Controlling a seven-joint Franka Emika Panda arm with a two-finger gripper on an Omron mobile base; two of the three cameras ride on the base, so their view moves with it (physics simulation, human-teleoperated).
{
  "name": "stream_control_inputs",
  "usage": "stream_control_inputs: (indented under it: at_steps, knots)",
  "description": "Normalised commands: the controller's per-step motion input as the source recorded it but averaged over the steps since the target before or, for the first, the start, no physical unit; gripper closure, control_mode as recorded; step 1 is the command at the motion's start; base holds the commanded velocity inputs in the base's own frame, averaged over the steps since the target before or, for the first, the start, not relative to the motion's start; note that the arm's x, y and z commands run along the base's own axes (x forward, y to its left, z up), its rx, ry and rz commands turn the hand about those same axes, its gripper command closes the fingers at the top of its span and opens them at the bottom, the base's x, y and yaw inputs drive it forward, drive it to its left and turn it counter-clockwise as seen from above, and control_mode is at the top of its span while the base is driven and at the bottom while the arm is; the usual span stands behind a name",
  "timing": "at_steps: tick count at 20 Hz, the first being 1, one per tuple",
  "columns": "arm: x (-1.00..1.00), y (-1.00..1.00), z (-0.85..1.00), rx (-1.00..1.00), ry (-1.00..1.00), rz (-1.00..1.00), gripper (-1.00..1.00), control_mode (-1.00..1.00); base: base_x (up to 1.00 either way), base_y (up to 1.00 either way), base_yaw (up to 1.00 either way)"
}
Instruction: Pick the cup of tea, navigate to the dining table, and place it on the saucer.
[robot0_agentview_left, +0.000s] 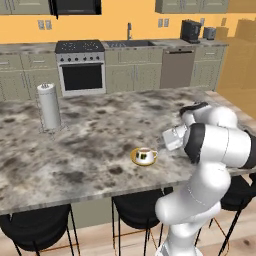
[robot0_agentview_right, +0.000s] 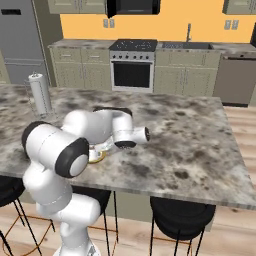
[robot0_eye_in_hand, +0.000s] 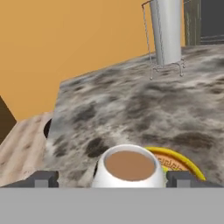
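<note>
1. Cup of tea (robot0_agentview_left: 144, 155) sits upright on the yellow saucer (robot0_agentview_left: 136, 161), on the dining table (robot0_agentview_left: 100, 135) near its front edge, above the black stools (robot0_agentview_left: 137, 209).
2. Gripper (robot0_eye_in_hand: 112, 178): jaws spread wide, one tip each side of the cup, not clamping it.
3. I judge the step to be release; placement looks done.
4. Next: I'd back the hand straight off w/o nudging cup or spilling.
5. Paper towel holder (robot0_agentview_left: 49, 106) stands well apart, no issue.

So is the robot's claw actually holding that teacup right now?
No. The gripper is open, its fingertips standing clear on either side of the cup of tea, which sits on the yellow saucer on the dining table.
</note>
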Motion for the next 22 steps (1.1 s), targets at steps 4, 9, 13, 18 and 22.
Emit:
stream_control_inputs:
  at_steps: [4,9,13,18,22]
  knots:
    - [-0.42,0.00,1.00,0.05,-0.03,0.00,-1.00,-1.00,0.00,0.00,0.00]
    - [-0.84,-0.03,0.68,0.00,0.05,-0.05,-1.00,-1.00,0.00,0.00,0.00]
    - [-1.00,-0.06,0.41,0.00,0.20,-0.15,-1.00,-1.00,0.00,0.00,0.00]
    - [-1.00,-0.02,0.14,0.00,0.28,-0.20,-1.00,-1.00,0.00,0.00,0.00]
    - [-0.99,0.00,0.02,0.00,0.38,-0.24,-1.00,-1.00,0.00,0.00,0.00]
